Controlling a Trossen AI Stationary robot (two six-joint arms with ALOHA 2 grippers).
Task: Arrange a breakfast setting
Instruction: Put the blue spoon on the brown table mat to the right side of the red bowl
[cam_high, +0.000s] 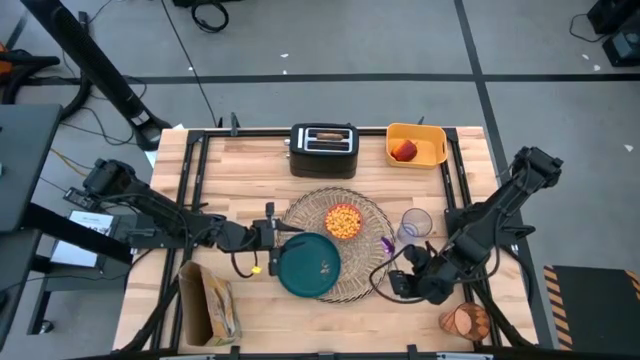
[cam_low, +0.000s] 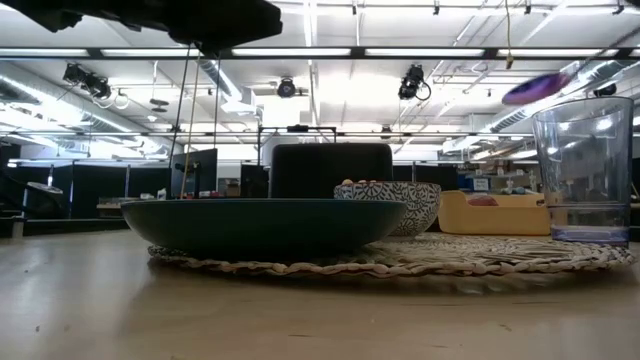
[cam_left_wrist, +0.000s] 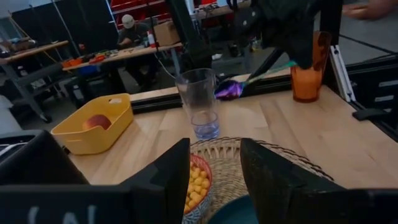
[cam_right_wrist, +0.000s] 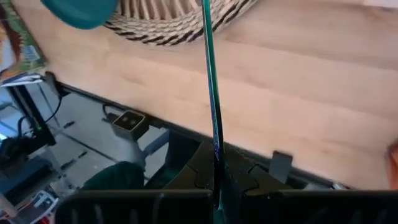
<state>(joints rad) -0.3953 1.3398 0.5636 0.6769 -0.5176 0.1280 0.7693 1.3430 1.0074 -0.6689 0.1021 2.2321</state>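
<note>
We looked straight down on a pale wooden desk (cam_high: 250, 165) with a dark robot arm at each side. Near the middle lay a round woven straw placemat (cam_high: 375, 215). On its front left part rested a dark teal plate (cam_high: 308, 265), and on the mat just behind the plate stood a small patterned cereal bowl (cam_high: 343, 221) filled with yellow-orange cereal.

The left hand (cam_high: 268, 238) hovered at the plate's left rim. In its wrist view its two dark fingers (cam_left_wrist: 168, 177) stood apart with nothing between them, the bowl and the plate's edge showing in the gap, so we took it as released.

The right hand (cam_high: 408, 278) hung over the desk just off the placemat's right edge. It was clenched on the thin teal handle of a spoon (cam_right_wrist: 211, 99), whose purple bowl end pointed toward the mat. A clear glass tumbler (cam_high: 416, 223) stood at the mat's right edge, near the spoon's tip.

Along the back edge sat a black toaster (cam_high: 324, 149), and to its right a yellow bin (cam_high: 416, 145) holding a red fruit (cam_high: 404, 151). An orange tumbler (cam_high: 465, 321) stood at the front right corner of the desk. A bulky, open brown bag was at the front left.

From desk height we saw the plate in front of the bowl.
</note>
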